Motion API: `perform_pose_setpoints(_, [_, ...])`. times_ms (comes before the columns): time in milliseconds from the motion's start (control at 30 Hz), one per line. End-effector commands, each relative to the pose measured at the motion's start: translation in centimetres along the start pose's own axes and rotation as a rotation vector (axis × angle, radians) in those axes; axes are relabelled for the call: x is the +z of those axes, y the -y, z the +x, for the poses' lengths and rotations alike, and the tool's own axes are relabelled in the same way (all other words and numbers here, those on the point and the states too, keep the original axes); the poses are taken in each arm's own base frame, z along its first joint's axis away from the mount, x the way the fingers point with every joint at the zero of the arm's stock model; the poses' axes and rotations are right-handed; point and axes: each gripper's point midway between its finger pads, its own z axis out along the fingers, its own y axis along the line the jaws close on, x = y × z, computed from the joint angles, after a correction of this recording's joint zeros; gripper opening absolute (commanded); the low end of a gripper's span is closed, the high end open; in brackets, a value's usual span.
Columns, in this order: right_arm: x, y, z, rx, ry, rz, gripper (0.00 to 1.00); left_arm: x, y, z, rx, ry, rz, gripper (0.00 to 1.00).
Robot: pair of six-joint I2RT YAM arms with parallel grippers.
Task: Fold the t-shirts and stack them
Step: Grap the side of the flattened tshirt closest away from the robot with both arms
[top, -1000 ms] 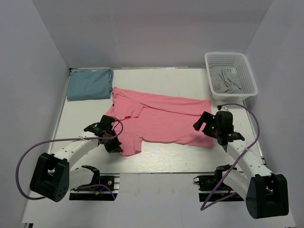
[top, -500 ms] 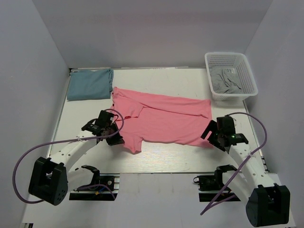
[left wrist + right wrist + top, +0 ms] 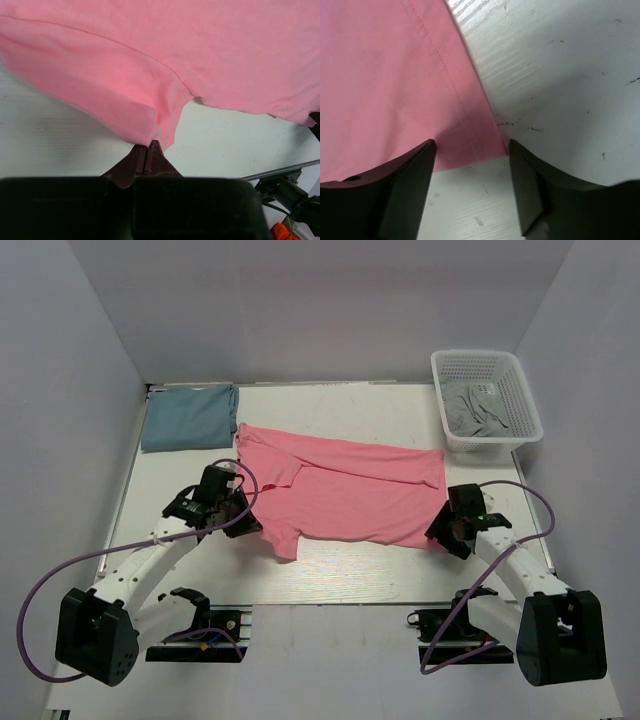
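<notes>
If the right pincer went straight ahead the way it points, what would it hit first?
Most likely the pink shirt: its corner lies between the right pincer's open fingers; depth is unclear.

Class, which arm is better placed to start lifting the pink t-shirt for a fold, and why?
Left, most likely: the left end effector looks shut on the sleeve edge of the pink t-shirt, ready to lift. The right end effector is open, astride the hem corner, and would have to close first.
</notes>
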Motion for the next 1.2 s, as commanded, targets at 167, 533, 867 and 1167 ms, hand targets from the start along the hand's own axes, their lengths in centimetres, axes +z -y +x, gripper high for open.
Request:
perform_pose_setpoints(167, [0.8,-0.5,-0.8,0.009,0.025,-0.004,0.25,-0.9,1.7,-2.0,0.006,0.031,0.008,0.00])
perform_pose_setpoints(533, [-0.5,-2.2,-2.9,-0.026,0.056,-0.051,0.00,-1.8,3.2,-4.9,-0.027,0.117,0.003,0.00])
perform_pose_setpoints(867, [-2.2,-5.1,-7.3,-0.055,0.134,-0.094,0.00,-1.4,5.2,-9.9,-0.082,0.212,-0.020,0.00])
perform_pose_setpoints(1167, [-2.6,-6.9,-11.9,-0.054,0.218,-0.056,0.00,-0.5,6.7,-15.1,-0.102,0.343,-0.065,0.00])
